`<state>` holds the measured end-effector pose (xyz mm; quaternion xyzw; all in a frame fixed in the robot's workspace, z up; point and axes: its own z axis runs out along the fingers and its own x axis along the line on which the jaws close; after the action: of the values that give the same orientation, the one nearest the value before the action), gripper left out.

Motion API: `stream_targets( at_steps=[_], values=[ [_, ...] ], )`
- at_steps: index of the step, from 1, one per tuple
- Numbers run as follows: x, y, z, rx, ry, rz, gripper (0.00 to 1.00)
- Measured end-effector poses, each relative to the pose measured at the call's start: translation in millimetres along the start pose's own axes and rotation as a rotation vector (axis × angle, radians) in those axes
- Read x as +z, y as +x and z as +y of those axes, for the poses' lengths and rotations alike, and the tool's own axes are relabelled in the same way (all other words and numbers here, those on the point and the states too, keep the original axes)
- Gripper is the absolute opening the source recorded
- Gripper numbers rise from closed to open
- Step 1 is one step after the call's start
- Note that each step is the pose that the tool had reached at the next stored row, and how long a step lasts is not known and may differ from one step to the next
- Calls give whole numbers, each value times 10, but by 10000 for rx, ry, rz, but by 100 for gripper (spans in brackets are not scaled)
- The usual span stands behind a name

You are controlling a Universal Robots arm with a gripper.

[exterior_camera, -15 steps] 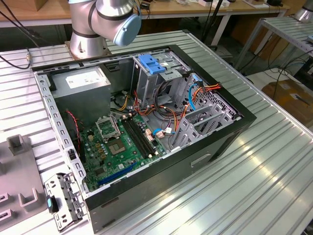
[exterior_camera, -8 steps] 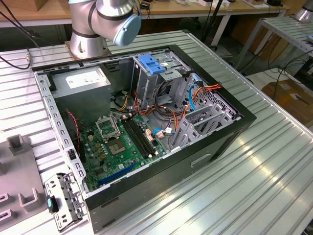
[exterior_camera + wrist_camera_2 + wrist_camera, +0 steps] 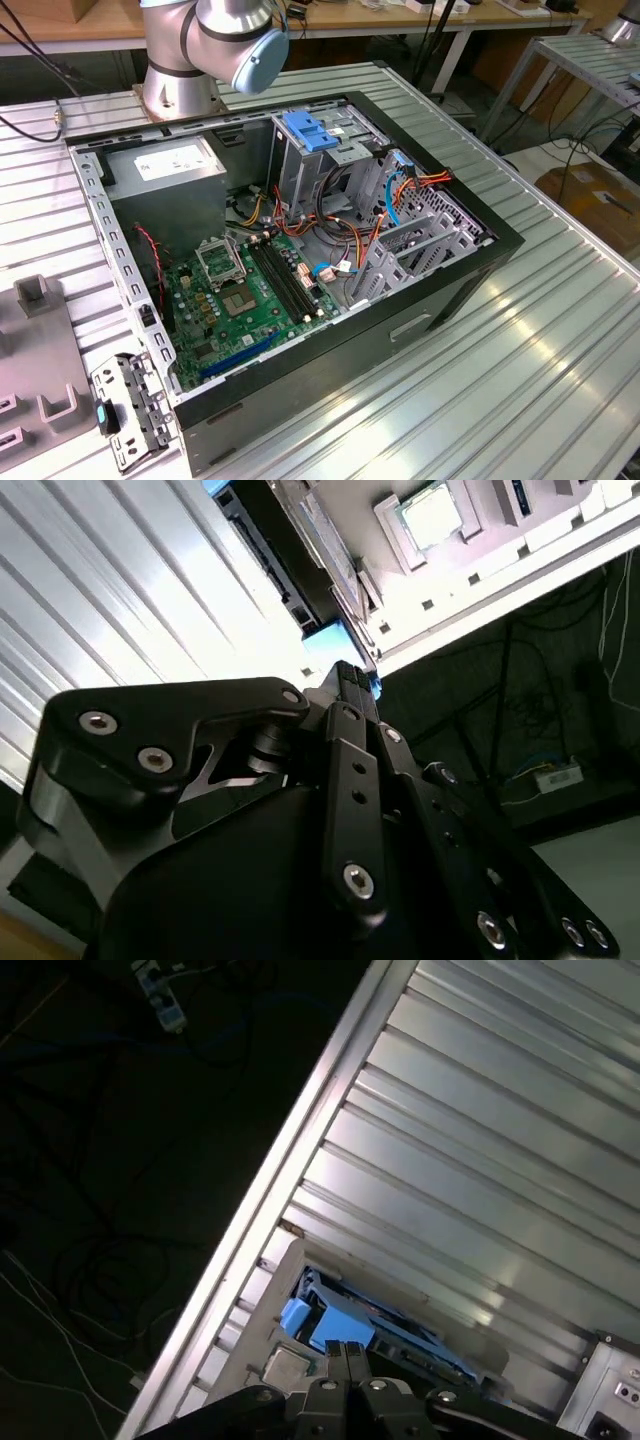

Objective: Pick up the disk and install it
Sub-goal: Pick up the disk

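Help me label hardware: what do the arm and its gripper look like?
The arm is silver-grey metal with a rounded light-blue joint cap. The gripper is matte black, built of angular linked plates fastened with silver socket-head screws.

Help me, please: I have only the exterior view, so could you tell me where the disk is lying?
Observer: In the first wrist view the disk lies in a pale holder at the edge of the ribbed table.
Operator: Where is the gripper relative to it?
Observer: The gripper is aimed at the disk's blue end; I cannot tell whether they touch.
Operator: Are its fingers open?
Observer: No, in both wrist views the fingers are pressed together.
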<state>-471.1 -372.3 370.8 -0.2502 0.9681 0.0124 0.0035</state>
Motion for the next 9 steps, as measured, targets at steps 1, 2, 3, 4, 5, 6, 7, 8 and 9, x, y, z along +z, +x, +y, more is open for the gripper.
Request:
stream_targets(
  at_steps=[1,2,3,4,5,6,7,8,9],
  values=[
    [2,0,0,-178,0,5,11],
    [3,0,0,-413,-1,11,11],
    [5,0,0,-598,-2,17,11],
    [7,0,0,-865,-4,24,11],
    [9,0,0,-1131,-6,31,11],
    [10,0,0,-1318,-7,36,11],
    [12,0,0,-1552,-8,42,11],
    [14,0,0,-1737,-8,47,11],
    [16,0,0,-1972,-8,53,11]
  ],
)
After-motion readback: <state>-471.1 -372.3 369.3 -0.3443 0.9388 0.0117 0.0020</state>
